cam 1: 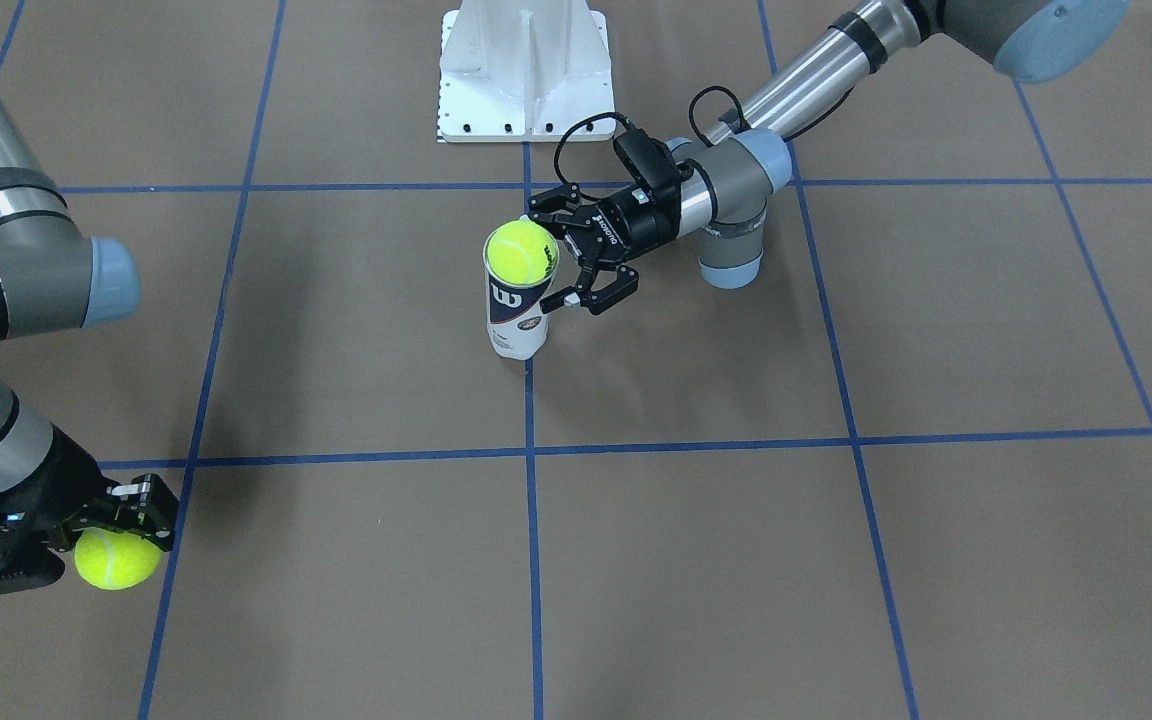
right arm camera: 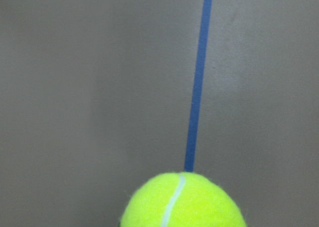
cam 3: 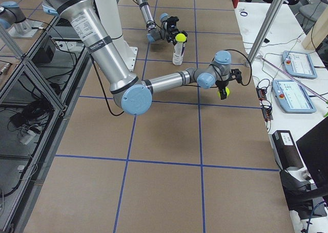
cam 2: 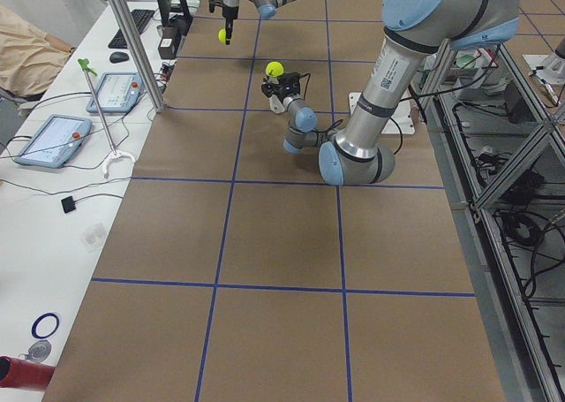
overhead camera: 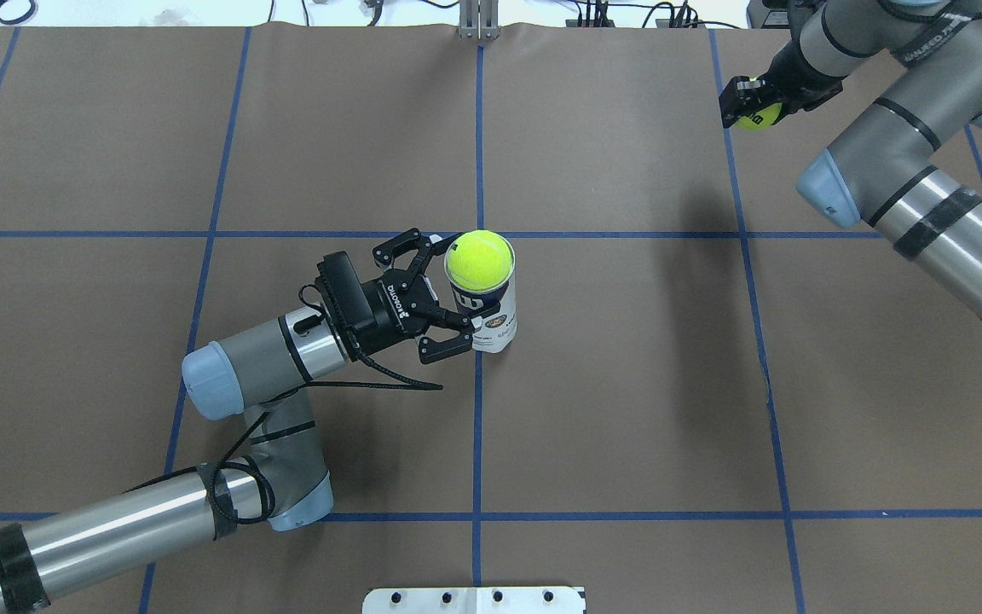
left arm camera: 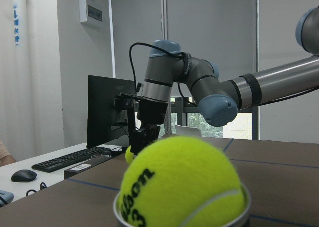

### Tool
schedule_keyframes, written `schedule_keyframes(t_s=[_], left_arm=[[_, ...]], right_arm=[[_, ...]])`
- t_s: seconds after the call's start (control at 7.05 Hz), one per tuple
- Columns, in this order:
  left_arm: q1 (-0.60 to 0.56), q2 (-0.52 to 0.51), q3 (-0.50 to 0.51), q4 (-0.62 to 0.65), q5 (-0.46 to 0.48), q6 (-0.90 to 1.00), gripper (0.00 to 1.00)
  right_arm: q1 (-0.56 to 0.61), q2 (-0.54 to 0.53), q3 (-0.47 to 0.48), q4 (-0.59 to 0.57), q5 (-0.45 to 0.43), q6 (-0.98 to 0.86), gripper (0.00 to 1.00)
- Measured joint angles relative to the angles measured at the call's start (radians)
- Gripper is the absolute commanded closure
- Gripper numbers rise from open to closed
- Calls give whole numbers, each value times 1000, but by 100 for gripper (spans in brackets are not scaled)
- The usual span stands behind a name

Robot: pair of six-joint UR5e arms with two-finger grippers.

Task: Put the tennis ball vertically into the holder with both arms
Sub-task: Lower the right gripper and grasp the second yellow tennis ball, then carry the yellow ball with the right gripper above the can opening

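Brown papered table [overhead camera: 627,384] bears the upright holder [overhead camera: 495,331] at its middle, one ball [overhead camera: 480,260] seated in its mouth and the left gripper [overhead camera: 454,294], jaws apart, just beside it, while the right gripper [overhead camera: 749,109], clamped on a second ball [overhead camera: 758,119], hangs well apart, so that insertion looks undone.

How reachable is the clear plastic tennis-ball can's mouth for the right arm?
Probably yes: left end effector sits beside the clear plastic can, not over it. But a yellow tennis ball already fills the mouth, blocking the right end effector's second ball.
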State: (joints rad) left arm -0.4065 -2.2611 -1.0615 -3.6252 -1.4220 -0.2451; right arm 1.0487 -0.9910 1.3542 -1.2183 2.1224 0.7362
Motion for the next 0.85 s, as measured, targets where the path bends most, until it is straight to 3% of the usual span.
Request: schedule_keyframes(t_s=[0.57,0.85], left_arm=[[5,0,3,0,0,1,2],[6,0,4,0,0,1,2]], right_arm=[[-107,72,341,-273,26,322,100],[-203,168,438,-407,-31,475,100]])
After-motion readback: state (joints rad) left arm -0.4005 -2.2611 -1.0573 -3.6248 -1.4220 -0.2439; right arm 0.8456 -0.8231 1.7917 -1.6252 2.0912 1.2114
